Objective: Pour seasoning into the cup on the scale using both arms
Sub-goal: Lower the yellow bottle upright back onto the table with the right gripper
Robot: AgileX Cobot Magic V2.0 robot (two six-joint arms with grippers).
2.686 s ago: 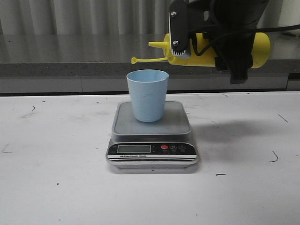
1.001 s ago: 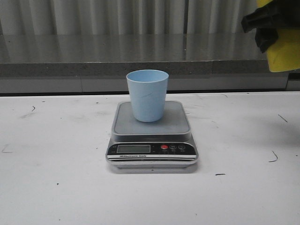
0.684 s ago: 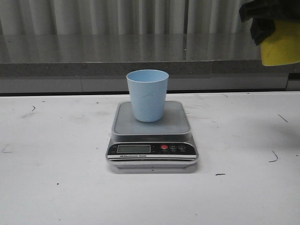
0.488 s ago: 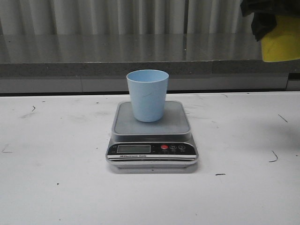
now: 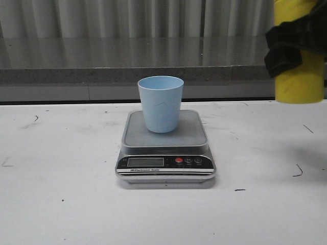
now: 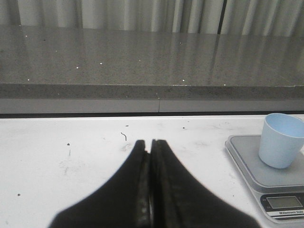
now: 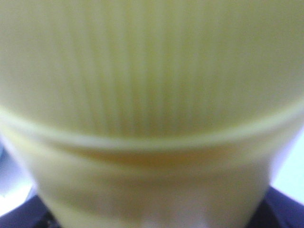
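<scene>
The pale blue cup (image 5: pixel 161 103) stands upright on the silver-grey scale (image 5: pixel 166 150) at the table's middle; both also show in the left wrist view, the cup (image 6: pixel 280 140) on the scale (image 6: pixel 270 176). The yellow seasoning bottle (image 5: pixel 300 76) hangs upright at the far right, above the table, its top out of frame. My right gripper (image 5: pixel 291 48) is shut on it around its middle. The bottle (image 7: pixel 152 114) fills the right wrist view, blurred. My left gripper (image 6: pixel 151 142) is shut and empty, low over the table to the left of the scale.
A grey stone ledge (image 5: pixel 102 66) runs along the back of the white table (image 5: pixel 61 194), with a curtain behind it. Small dark marks dot the table top.
The bottle was held tipped on its side over the cup, then swung away to the right. It now hangs upright and lower at the far right, still gripped.
</scene>
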